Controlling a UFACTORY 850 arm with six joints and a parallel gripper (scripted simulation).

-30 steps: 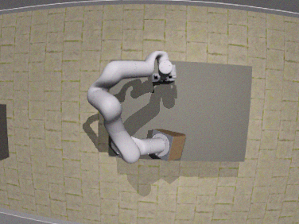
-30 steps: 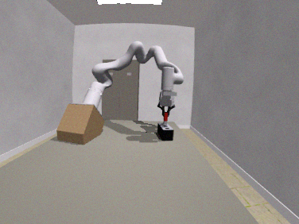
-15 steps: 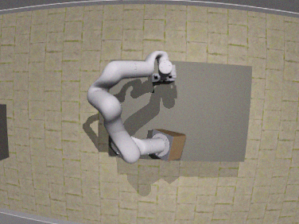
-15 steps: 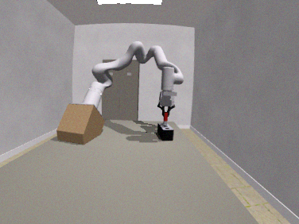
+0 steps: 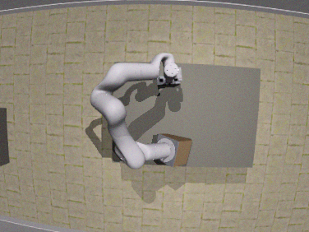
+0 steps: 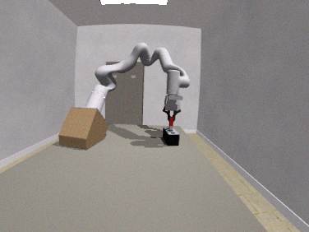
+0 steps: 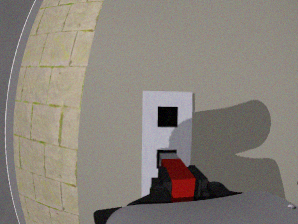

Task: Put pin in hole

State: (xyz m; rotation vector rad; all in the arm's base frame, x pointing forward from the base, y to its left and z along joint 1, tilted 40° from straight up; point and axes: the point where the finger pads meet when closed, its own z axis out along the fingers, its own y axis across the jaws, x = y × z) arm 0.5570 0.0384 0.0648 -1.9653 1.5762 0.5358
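The block [image 6: 171, 136] is dark with a white top and stands on the grey mat at the far end. In the wrist view its white top [image 7: 166, 143] shows one open square hole [image 7: 168, 116] farthest from me and part of a second hole just under the pin. My gripper [image 6: 171, 116] is shut on the pin [image 6: 171, 120], red end up, and holds it upright right over the block. In the wrist view the red end [image 7: 178, 180] sits between the fingers. The third hole is hidden under the gripper.
The brown box [image 6: 83, 128] that carries the arm's base stands at the left of the mat. The arm [image 5: 119, 111] arches over the mat's left part. Stone floor surrounds the mat, and grey walls stand on all sides.
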